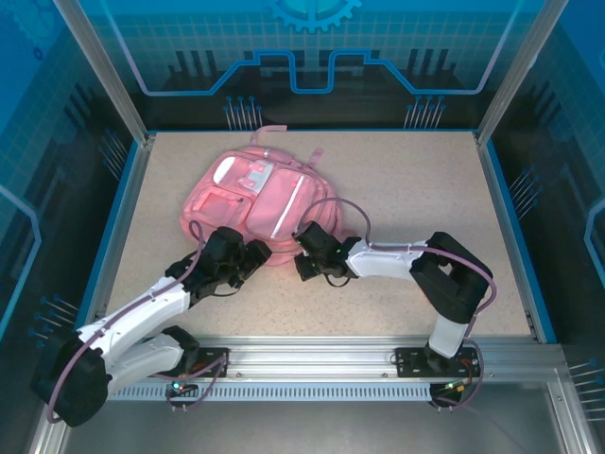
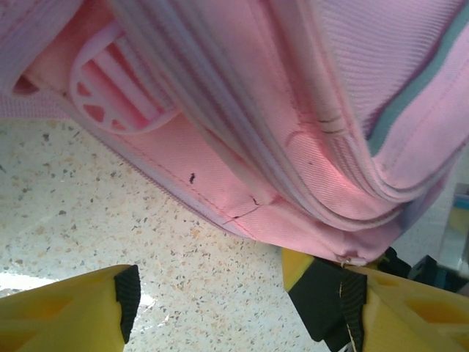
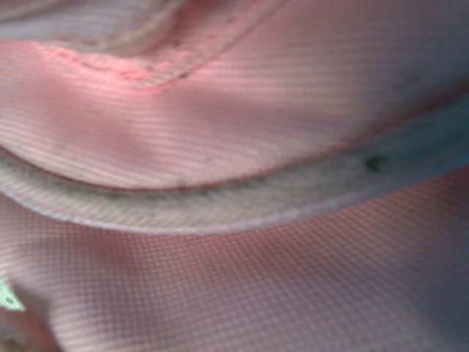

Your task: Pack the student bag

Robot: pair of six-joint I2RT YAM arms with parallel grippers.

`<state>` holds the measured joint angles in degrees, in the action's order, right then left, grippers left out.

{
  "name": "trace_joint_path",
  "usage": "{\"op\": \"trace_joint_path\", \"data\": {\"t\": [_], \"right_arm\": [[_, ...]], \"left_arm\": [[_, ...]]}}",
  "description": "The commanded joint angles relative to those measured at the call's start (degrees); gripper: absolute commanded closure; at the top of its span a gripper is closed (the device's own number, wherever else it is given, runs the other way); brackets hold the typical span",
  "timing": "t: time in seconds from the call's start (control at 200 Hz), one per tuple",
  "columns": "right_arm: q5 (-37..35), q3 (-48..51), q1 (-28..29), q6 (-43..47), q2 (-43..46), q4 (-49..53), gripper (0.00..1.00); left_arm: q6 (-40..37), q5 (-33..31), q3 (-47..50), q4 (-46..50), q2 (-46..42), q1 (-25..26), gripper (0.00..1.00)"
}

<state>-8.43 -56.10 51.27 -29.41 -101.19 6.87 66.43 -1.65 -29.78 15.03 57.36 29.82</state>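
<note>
The large soft pink fabric backpack (image 1: 260,203) lies flat on the speckled counter (image 1: 406,208), the left hand (image 1: 253,255) at its near edge with yellow fingers (image 2: 73,308) apart, gripping nothing, the right hand (image 1: 304,255) alongside, closed tight against the cloth.
</note>
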Motion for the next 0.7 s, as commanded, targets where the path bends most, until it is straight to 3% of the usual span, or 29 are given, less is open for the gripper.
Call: {"op": "trace_joint_path", "data": {"t": [0.0, 0.4, 0.695], "right_arm": [[-1.51, -2.18, 1.2, 1.02, 0.54, -0.62, 0.97], [6.32, -9.73, 4.26, 3.21, -1.15, -0.27, 1.0], [7.71, -8.58, 4.29, 1.43, 0.48, -0.93, 1.0]], "left_arm": [[4.05, 1.13, 2.69, -4.52, -0.45, -0.34, 0.29], [8.81, -1.01, 9.0, -13.14, -0.76, -0.27, 0.31], [12.39, -4.73, 11.0, -19.96, -0.84, -0.29, 0.32]]}}
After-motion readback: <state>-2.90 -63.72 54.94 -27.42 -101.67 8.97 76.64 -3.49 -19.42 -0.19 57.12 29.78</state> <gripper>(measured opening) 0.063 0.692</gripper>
